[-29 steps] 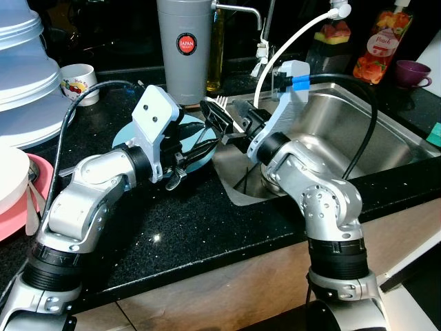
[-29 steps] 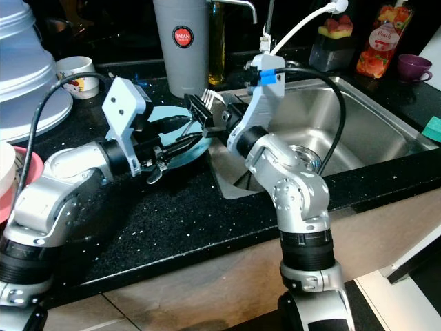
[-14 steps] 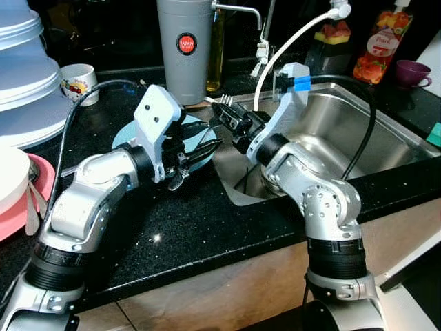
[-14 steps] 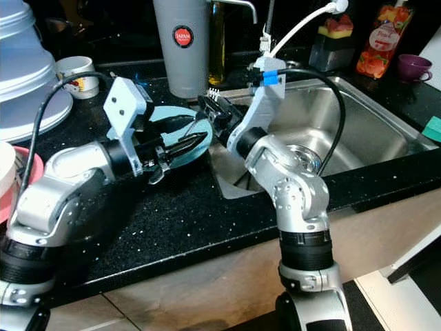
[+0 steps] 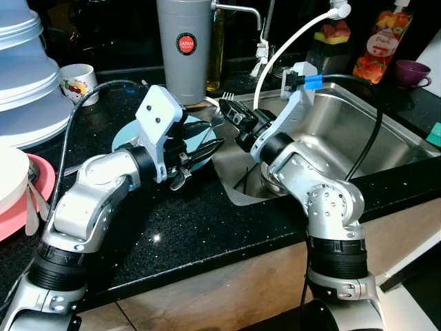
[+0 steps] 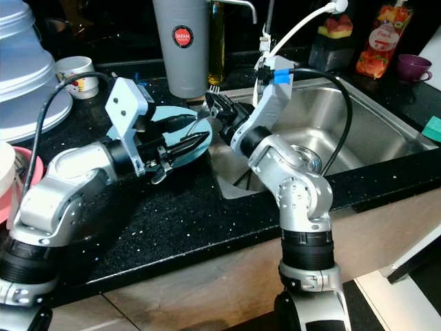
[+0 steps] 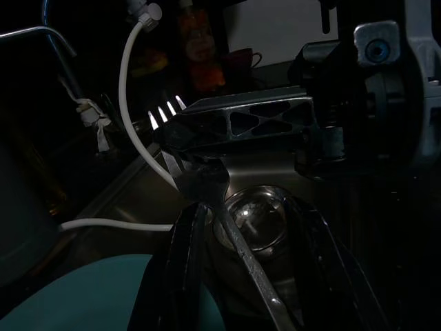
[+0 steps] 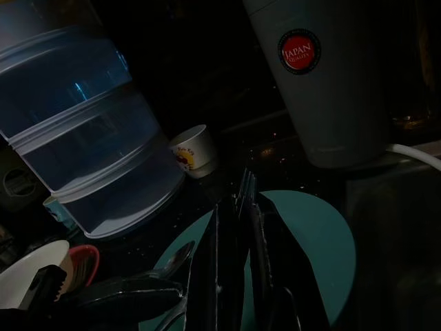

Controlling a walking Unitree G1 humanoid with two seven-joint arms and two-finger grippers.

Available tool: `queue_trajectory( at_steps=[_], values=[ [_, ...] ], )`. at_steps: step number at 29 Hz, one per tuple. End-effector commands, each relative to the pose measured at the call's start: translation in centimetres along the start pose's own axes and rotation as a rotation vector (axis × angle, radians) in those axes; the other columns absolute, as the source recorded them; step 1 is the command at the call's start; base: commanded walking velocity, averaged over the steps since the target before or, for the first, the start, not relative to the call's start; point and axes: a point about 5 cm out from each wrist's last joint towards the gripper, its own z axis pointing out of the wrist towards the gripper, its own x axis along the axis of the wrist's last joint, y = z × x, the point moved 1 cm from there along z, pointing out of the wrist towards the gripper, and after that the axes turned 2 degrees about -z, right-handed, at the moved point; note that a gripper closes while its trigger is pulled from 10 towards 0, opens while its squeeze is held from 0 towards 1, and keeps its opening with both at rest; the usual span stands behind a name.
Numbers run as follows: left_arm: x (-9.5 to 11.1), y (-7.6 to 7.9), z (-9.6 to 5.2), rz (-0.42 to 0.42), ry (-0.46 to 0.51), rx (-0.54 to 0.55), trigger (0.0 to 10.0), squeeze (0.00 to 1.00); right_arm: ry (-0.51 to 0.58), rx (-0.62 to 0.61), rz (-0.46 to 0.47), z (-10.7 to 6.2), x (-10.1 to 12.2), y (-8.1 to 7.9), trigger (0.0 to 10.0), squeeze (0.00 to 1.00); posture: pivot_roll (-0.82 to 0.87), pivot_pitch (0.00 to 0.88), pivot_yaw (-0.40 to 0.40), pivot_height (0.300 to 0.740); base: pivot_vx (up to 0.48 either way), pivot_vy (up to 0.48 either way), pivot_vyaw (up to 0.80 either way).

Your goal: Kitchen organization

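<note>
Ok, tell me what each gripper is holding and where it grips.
The right gripper clamps a fork just below its tines. The left gripper is open, holding nothing.

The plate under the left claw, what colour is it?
The plate is light teal blue, clearest in the right eye view.

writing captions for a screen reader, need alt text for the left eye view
Over a black speckled countertop, the robot's right claw pinches a silver metal fork beside the left claw, which hovers above a round teal plate. A stainless steel sink lies to the right, a tall grey flask behind.
</note>
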Motion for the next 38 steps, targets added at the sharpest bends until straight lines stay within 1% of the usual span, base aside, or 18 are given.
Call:
queue_trajectory(
  at_steps=[1, 2, 3, 4, 5, 8, 13, 14, 15, 22, 26, 27, 28, 30, 31, 34, 36, 38],
  values=[
    [0.0, 0.4, 0.3, 0.008, -0.004, -0.029, 2.9, 0.00, -0.013, -0.007, 0.007, -0.1, -0.2, 0.1, 0.0, 0.00, -0.01, 0.088, 0.032, 0.740, 0.000, 0.000, 0.00],
    [0.0, 0.4, 0.3, 0.008, -0.005, -0.029, 2.9, 0.00, -0.010, -0.010, 0.011, -0.1, -0.2, 0.1, 0.0, 0.00, -0.01, 0.088, 0.032, 0.740, 0.000, 0.000, 0.00],
    [0.0, 0.4, 0.3, 0.007, -0.006, -0.029, 8.4, 0.00, -0.007, -0.013, 0.014, -0.1, -0.1, 0.2, 0.0, 0.00, -0.01, 0.088, 0.032, 0.740, 0.000, 0.000, 0.00],
    [0.0, 0.4, 0.4, 0.003, -0.008, -0.031, 10.0, 0.28, -0.004, -0.016, 0.017, -0.1, -0.1, 0.2, 0.0, 0.00, -0.01, 0.083, 0.033, 0.740, 0.000, 0.000, 0.00],
    [-0.1, 0.4, 0.4, 0.001, -0.009, -0.030, 10.0, 1.00, -0.002, -0.019, 0.018, -0.1, 0.0, 0.3, 0.0, 0.00, -0.01, 0.083, 0.033, 0.740, 0.000, 0.000, 0.00],
    [-0.1, 0.6, 0.4, -0.013, -0.008, -0.043, 10.0, 1.00, 0.001, -0.025, 0.021, -0.1, 0.0, 0.4, 0.0, 0.00, -0.01, 0.080, 0.034, 0.740, 0.000, 0.000, 0.00],
    [0.0, 0.4, 0.5, 0.011, -0.006, -0.021, 10.0, 1.00, 0.003, -0.032, 0.025, -0.2, 0.0, 0.5, 0.0, 0.00, -0.01, 0.080, 0.034, 0.740, 0.000, 0.000, 0.00],
    [0.1, 0.3, 0.5, 0.014, -0.006, -0.013, 10.0, 0.14, 0.004, -0.033, 0.025, -0.2, 0.0, 0.5, 0.0, 0.00, -0.01, 0.080, 0.034, 0.740, 0.000, 0.000, 0.00],
    [0.1, 0.3, 0.5, 0.011, -0.003, -0.010, 10.0, 0.00, 0.004, -0.034, 0.026, -0.2, 0.1, 0.5, 0.0, 0.00, -0.01, 0.082, 0.036, 0.740, 0.000, 0.000, 0.00],
    [0.7, 0.0, 0.4, 0.007, 0.038, 0.016, 10.0, 0.00, 0.008, -0.051, 0.029, -0.2, 0.1, 0.8, 0.0, 0.00, -0.01, 0.089, 0.036, 0.740, 0.000, 0.000, 0.00],
    [1.8, -0.5, 0.2, -0.014, 0.093, 0.055, 10.0, 0.00, 0.008, -0.094, 0.021, -0.3, 0.2, 1.5, 0.0, 0.00, -0.01, 0.094, 0.036, 0.740, 0.000, 0.000, 0.00],
    [2.2, -1.3, -0.2, -0.020, 0.114, 0.107, 10.0, 0.00, 0.002, -0.150, -0.008, -0.4, 0.5, 2.8, 0.0, 0.00, 0.00, 0.097, 0.036, 0.740, 0.000, 0.000, 0.00],
    [2.2, -1.3, -0.2, -0.020, 0.114, 0.107, 10.0, 0.00, 0.002, -0.150, -0.008, -0.4, 0.5, 2.8, 0.0, 0.00, 0.00, 0.097, 0.036, 0.740, 0.000, 0.000, 0.00],
    [2.3, -1.9, -0.6, -0.019, 0.116, 0.147, 10.0, 0.00, 0.024, -0.241, -0.043, -0.8, 1.5, 4.9, 0.0, 0.00, 0.00, 0.099, 0.035, 0.740, 0.000, 0.000, 0.00],
    [2.3, -1.9, -0.6, -0.019, 0.116, 0.147, 10.0, 0.00, 0.024, -0.241, -0.043, -0.8, 1.5, 4.9, 0.0, 0.00, 0.00, 0.099, 0.035, 0.740, 0.000, 0.000, 0.00],
    [2.0, -2.0, -0.8, -0.025, 0.104, 0.157, 10.0, 0.00, 0.146, -0.402, -0.058, -2.0, 4.5, 8.3, 0.0, 0.00, -0.01, 0.101, 0.032, 0.740, 0.000, 0.000, 0.00],
    [1.7, -1.8, -0.7, -0.038, 0.096, 0.150, 10.0, 0.00, 0.176, -0.430, -0.083, -2.3, 5.7, 9.2, 0.0, 0.00, -0.01, 0.102, 0.033, 0.740, 0.000, 0.000, 0.00],
    [1.4, -1.6, -0.5, -0.050, 0.082, 0.137, 10.0, 0.00, 0.191, -0.441, -0.105, -2.4, 6.3, 9.5, 0.0, 0.00, -0.01, 0.104, 0.033, 0.740, 0.000, 0.000, 0.00]
  ],
)
